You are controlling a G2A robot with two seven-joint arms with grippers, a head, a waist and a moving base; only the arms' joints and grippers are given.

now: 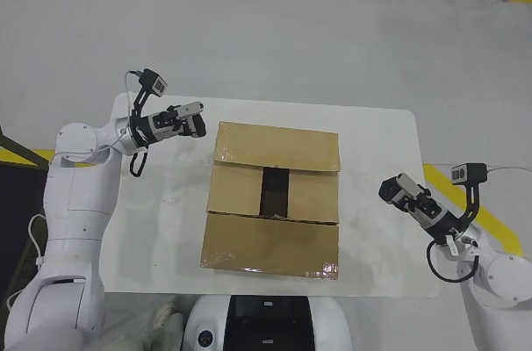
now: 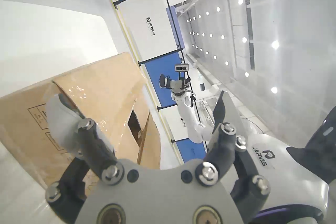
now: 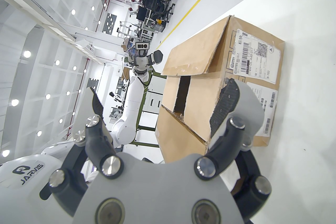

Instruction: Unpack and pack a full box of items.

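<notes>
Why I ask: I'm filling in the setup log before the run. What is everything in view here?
box: one, brown cardboard, middle of the table; top flaps folded in, with a dark gap between them.
labels: two, white, on one side wall of the box.
table: one, white, under the box.
left gripper: one, grey and black, over the table by the box's far left corner, apart from the box; jaws open, holding nothing.
right gripper: one, grey and black, over the table to the right of the box, apart from it; jaws open, holding nothing.
</notes>
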